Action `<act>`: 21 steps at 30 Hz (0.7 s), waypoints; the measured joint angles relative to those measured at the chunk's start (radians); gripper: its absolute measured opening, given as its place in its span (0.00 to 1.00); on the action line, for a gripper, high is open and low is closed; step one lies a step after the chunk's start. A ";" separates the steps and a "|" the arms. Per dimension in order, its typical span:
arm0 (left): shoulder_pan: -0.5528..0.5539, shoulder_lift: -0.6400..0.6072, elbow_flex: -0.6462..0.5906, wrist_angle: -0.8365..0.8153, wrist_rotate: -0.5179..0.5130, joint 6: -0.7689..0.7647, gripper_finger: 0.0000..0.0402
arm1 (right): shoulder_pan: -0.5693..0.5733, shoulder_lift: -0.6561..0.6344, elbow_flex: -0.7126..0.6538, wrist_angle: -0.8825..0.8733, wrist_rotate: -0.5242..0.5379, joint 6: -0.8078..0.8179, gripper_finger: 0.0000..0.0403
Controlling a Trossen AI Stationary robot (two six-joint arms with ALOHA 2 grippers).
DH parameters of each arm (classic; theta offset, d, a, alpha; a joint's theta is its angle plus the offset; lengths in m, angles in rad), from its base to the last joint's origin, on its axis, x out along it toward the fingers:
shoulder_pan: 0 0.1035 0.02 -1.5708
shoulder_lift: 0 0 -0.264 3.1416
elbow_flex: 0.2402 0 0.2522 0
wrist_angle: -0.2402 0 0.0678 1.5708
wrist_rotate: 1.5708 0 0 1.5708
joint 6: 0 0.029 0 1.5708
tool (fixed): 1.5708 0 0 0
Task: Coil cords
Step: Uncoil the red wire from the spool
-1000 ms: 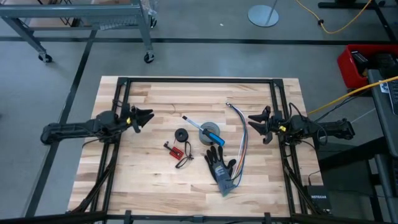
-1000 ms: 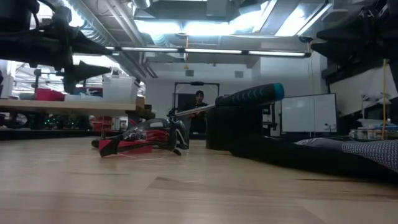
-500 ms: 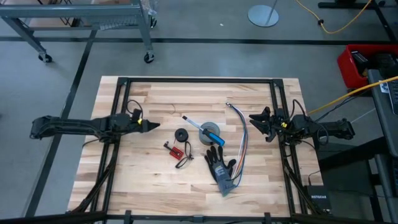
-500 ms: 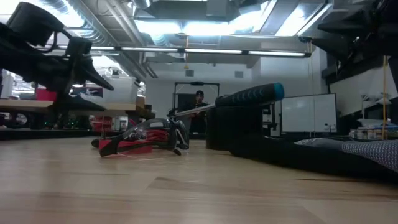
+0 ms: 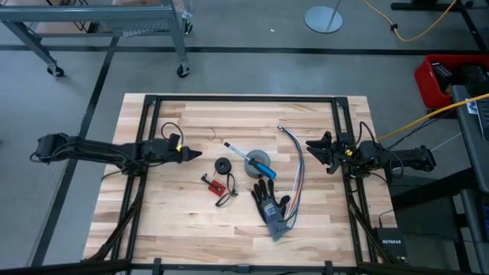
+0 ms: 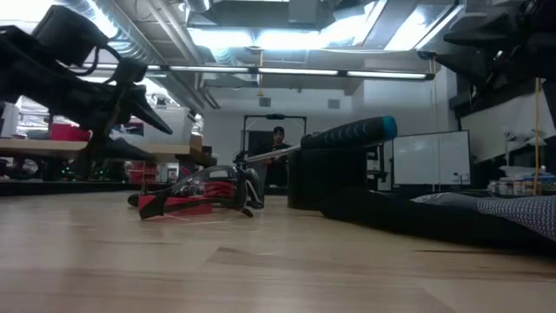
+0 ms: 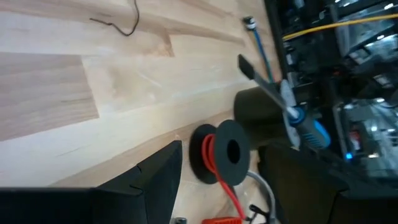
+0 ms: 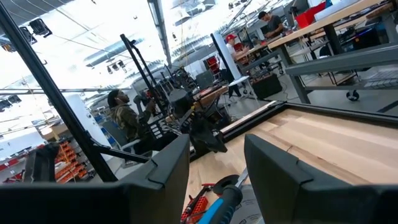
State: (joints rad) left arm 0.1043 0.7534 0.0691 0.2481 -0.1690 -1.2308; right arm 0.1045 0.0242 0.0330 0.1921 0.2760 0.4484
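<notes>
The cords (image 5: 222, 166) are a small black, spool-like bundle with red cord wound in it (image 7: 219, 155), lying on the wooden table left of the grey tape roll (image 5: 257, 163). My left gripper (image 5: 192, 154) hovers open just left of the bundle, slanting down toward it; the left wrist view shows the bundle ahead of the gap between the fingers (image 7: 230, 186). In the low view the same gripper (image 6: 159, 139) hangs above the tabletop. My right gripper (image 5: 313, 147) waits open at the table's right side, touching nothing (image 8: 217, 180).
A blue-handled screwdriver (image 5: 246, 156) lies across the tape roll. A small red board with a black wire (image 5: 216, 186), a dark glove (image 5: 271, 206) and long multicoloured ribbon wires (image 5: 296, 172) lie nearby. A black frame (image 5: 244, 99) borders the table. A person (image 6: 278, 139) stands far behind.
My left gripper has moved toward the table's right edge and down, closing on the cord bundle, and has rolled about its own axis while tipping downward. It stays open. My right gripper has rolled slightly in place. Nothing on the table has moved.
</notes>
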 joint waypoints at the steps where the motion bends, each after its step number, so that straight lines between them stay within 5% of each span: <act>1: 0.000 0.025 0.012 -0.001 0.007 0.000 0.56 | 0.000 0.000 0.000 0.000 0.000 0.000 0.39; 16: 0.000 0.417 0.184 0.008 0.166 -0.038 0.56 | 0.000 0.000 0.000 -0.012 0.000 -0.001 0.39; 21: 0.000 0.519 0.207 0.122 0.213 -0.054 0.56 | 0.000 0.000 0.000 -0.017 0.000 -0.001 0.39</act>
State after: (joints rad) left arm 0.1040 1.2724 0.2758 0.3704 0.0435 -1.2847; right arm 0.1045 0.0242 0.0333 0.1749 0.2763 0.4477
